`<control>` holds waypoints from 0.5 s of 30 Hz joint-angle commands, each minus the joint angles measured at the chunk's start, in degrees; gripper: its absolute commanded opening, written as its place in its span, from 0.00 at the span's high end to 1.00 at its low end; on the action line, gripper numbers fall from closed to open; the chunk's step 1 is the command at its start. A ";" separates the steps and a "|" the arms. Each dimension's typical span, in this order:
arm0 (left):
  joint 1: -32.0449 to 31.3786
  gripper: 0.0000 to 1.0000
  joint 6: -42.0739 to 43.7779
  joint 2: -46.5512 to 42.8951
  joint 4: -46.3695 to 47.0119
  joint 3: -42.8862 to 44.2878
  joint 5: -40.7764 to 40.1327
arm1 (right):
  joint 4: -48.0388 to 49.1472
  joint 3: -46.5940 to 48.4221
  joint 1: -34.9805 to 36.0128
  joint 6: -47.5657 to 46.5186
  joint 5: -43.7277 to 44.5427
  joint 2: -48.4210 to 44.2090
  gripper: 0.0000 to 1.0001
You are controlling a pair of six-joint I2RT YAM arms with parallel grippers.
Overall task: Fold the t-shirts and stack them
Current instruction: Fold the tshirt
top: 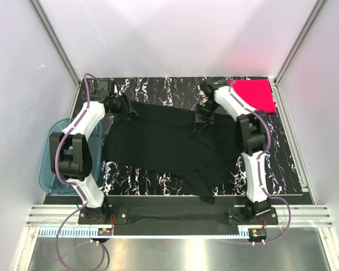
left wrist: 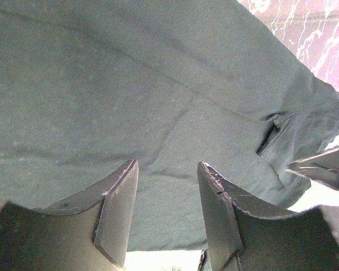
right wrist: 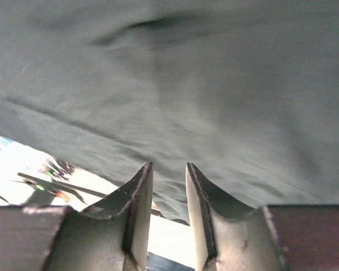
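Observation:
The large black t-shirt lies spread and rumpled over the dark marbled table, one part hanging over the near edge. The pink-red t-shirt lies as a flat folded square at the far right corner. My left gripper is at the black shirt's far left corner. In the left wrist view it is open, with black cloth just past the tips. My right gripper is over the shirt's far middle. In the right wrist view it is a little open, close above the cloth, with nothing clamped.
A translucent blue plastic tub stands on the table's left end beside the left arm. White walls and metal frame posts close in the table on three sides. Bare marbled table shows along the far edge.

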 commanded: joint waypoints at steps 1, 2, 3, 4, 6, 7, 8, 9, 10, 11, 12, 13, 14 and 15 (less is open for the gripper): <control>0.34 0.49 -1.29 1.74 0.81 4.82 2.14 | 7.14 -4.96 -9.35 5.97 2.27 -9.45 0.63; 0.42 0.49 -1.91 3.31 1.16 5.44 2.49 | 11.17 -6.46 -12.94 8.68 2.00 -10.25 0.63; 0.42 0.49 -2.44 4.11 1.60 6.05 3.80 | 13.30 -9.08 -14.89 9.75 0.69 -11.30 0.64; 0.42 0.49 -4.01 4.99 2.04 7.54 4.25 | 17.23 -9.98 -16.13 10.64 0.25 -11.40 0.66; 0.51 0.49 -5.78 8.23 3.01 9.21 5.30 | 20.16 -10.86 -18.68 12.31 -0.28 -10.53 0.73; 0.51 0.49 -7.26 9.56 3.62 10.88 5.48 | 21.91 -10.61 -19.21 12.58 -0.20 -9.91 0.85; 0.51 0.49 -7.97 10.70 5.11 11.85 5.66 | 21.67 -10.08 -19.31 12.67 -0.02 -8.95 0.88; 0.51 0.49 -8.50 13.23 5.56 12.90 5.83 | 21.41 -8.34 -19.40 12.75 0.33 -7.11 0.93; 0.51 0.49 -9.12 14.48 5.56 14.13 5.57 | 21.58 -7.80 -21.22 12.49 0.42 -6.22 0.96; 0.51 0.50 -9.21 15.71 5.30 16.84 5.40 | 22.01 -7.62 -21.50 12.66 0.68 -5.52 0.98; 0.51 0.50 -9.21 18.16 4.95 18.00 4.87 | 22.28 -7.88 -22.20 12.67 0.94 -4.47 0.99; 0.60 0.50 -9.39 19.05 4.77 19.23 4.69 | 22.28 -8.14 -22.64 12.58 1.29 -3.85 1.00; 0.77 0.50 -9.56 19.84 4.51 20.03 4.60 | 22.37 -8.58 -23.00 12.67 1.73 -3.41 1.00; 0.95 0.50 -9.74 20.46 4.51 21.34 4.26 | 22.98 -10.84 -23.61 12.93 1.39 -3.14 1.00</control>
